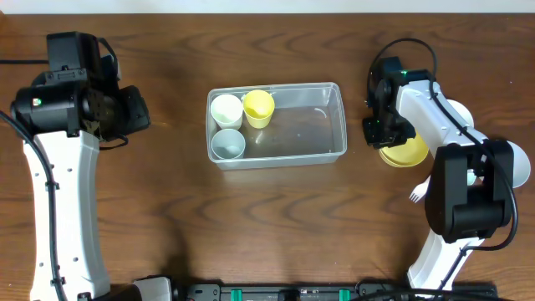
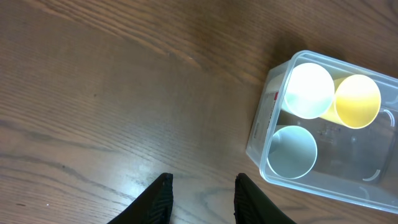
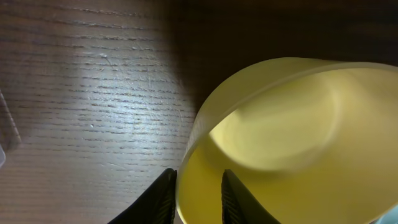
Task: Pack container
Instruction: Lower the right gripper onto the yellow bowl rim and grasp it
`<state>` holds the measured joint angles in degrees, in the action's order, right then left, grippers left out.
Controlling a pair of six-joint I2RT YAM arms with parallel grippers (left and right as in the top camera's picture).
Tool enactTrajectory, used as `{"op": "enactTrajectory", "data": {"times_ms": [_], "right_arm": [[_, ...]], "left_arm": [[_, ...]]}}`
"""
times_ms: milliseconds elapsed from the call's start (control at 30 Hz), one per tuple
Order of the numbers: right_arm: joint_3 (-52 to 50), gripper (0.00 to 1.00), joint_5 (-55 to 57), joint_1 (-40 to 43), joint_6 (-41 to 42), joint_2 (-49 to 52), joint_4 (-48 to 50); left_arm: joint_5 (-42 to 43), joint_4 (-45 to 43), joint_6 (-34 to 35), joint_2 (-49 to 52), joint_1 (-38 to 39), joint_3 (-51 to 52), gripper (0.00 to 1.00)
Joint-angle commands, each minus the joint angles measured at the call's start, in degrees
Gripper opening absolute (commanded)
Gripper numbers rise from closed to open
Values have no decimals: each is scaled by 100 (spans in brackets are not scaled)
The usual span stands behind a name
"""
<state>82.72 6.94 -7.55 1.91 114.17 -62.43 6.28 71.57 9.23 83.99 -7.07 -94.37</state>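
Container (image 1: 313, 130) sits mid desk w/ 3 cups in its left end. Left hand (image 2: 203, 185) is partly open, holding nothing, over bare desk (image 2: 93, 112) beside it. Right hand (image 3: 198, 182) straddles the yellow bowl's (image 3: 292, 143) rim, jaws narrow. Can't tell if it's pinching tbh.

The left arm (image 1: 63, 176) stretches from the table's near edge up along its left side, its black wrist (image 1: 100, 109) turned inward. The left gripper (image 2: 202, 180) hangs over bare table, its two dark fingers (image 2: 163, 190) parted with a modest gap and nothing between them. The right arm (image 1: 439, 117) is folded by the right edge, forearm angled inward. The right gripper (image 3: 197, 174) straddles the rim of a yellow bowl (image 3: 280, 124), one finger outside the wall, one inside, drawn close on it.
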Motion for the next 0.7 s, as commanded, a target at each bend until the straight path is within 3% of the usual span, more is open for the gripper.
{"op": "enactTrajectory", "data": {"times_ms": [0, 267, 433, 667], "right_arm": [[-26, 27, 11, -35, 79, 33, -20], [-291, 25, 15, -39, 81, 33, 105], [-291, 12, 13, -37, 85, 33, 133], [-291, 4, 13, -39, 87, 33, 138]], "left_arm": [[61, 2, 74, 22, -26, 20, 34], [61, 2, 74, 22, -26, 20, 34], [61, 20, 74, 22, -26, 20, 34], [61, 22, 74, 22, -26, 20, 34]]}}
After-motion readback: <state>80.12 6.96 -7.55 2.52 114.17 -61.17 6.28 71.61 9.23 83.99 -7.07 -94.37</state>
